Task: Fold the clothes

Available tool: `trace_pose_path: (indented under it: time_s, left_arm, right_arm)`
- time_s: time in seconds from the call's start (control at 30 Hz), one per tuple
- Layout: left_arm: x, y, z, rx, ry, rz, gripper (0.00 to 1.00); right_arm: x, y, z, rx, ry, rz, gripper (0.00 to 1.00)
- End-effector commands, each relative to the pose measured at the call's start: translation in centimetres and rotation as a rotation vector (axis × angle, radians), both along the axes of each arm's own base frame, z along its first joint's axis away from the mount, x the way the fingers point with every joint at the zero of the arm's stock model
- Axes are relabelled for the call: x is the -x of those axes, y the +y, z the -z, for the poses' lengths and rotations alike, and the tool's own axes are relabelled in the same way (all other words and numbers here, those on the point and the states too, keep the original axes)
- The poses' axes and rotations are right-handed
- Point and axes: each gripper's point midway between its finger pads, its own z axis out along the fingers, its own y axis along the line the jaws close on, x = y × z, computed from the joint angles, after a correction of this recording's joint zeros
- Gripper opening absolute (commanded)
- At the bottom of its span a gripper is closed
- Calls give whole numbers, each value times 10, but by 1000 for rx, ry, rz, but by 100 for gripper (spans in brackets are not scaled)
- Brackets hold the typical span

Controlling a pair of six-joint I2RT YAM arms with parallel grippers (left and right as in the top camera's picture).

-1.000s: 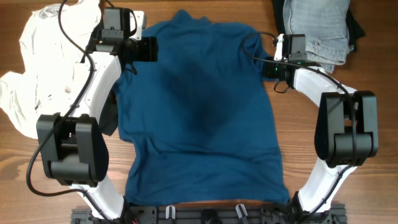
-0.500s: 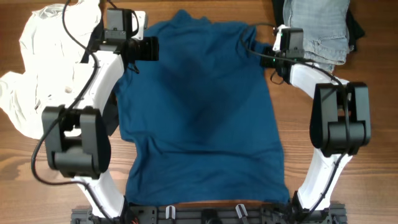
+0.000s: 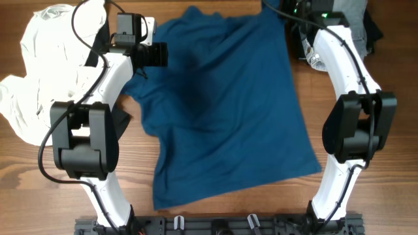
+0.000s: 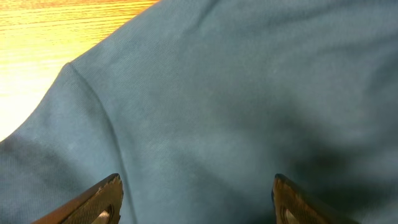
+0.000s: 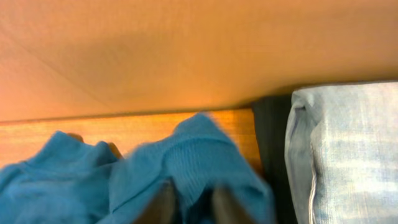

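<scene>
1. Your table [image 3: 65,176] holds a big blue shirt [image 3: 228,111], lying crooked in the middle.
2. White clothes [image 3: 39,72] sit in a heap beside your left arm.
3. Your left tool [image 4: 196,193] is spread wide over the shirt.
4. Your right tool [image 5: 189,202] has shirt cloth in it; I cannot tell if it pinches.

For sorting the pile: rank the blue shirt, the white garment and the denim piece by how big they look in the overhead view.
1. blue shirt, by far the largest.
2. white garment.
3. denim piece, smallest as seen, though the right arm and the frame edge hide much of it.
</scene>
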Motion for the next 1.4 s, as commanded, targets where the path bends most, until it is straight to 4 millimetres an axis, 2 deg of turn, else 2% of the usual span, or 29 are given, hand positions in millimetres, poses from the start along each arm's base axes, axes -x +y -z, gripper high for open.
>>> trace_pose_path:
  time_s: [0.0, 0.03, 0.07, 0.23, 0.4, 0.5, 0.63, 0.7, 0.9, 1.13, 1.3, 1.37]
  left_arm:
    - [-2, 12, 0, -21, -6, -8, 77]
    - [-2, 15, 1, -21, -4, -13, 77]
    - [-2, 19, 1, -21, -2, -20, 77]
    - [1, 44, 3, -21, 22, -68, 77]
    - [14, 65, 5, -22, 77, -110, 77]
    - [23, 74, 8, -19, 118, -132, 80]
    - [31, 76, 12, -19, 153, -136, 83]
    - [31, 75, 12, -19, 152, -136, 85]
    - [30, 75, 12, -20, 150, -135, 87]
    - [27, 75, 10, -22, 134, -131, 89]
    - [22, 76, 8, -21, 112, -132, 90]
    - [22, 76, 8, -21, 110, -132, 90]
  right_arm:
    - [5, -1, 3, 13, 37, -8, 78]
    - [9, -1, 9, 15, 67, -8, 91]
    - [16, -1, 17, 17, 109, -9, 100]
    - [53, 6, 31, -22, 275, -46, 100]
    - [126, 4, 30, -88, 538, 30, 100]
    - [181, -11, 32, -44, 728, 125, 100]
    - [238, -44, 33, 114, 919, 261, 100]
    - [261, -56, 34, 173, 996, 312, 100]
    - [310, -55, 53, 179, 1132, 305, 100]
    - [370, -34, 94, 45, 1180, 251, 96]
    - [391, -35, 124, 24, 1148, 280, 85]
    - [396, -36, 142, 19, 1140, 298, 79]
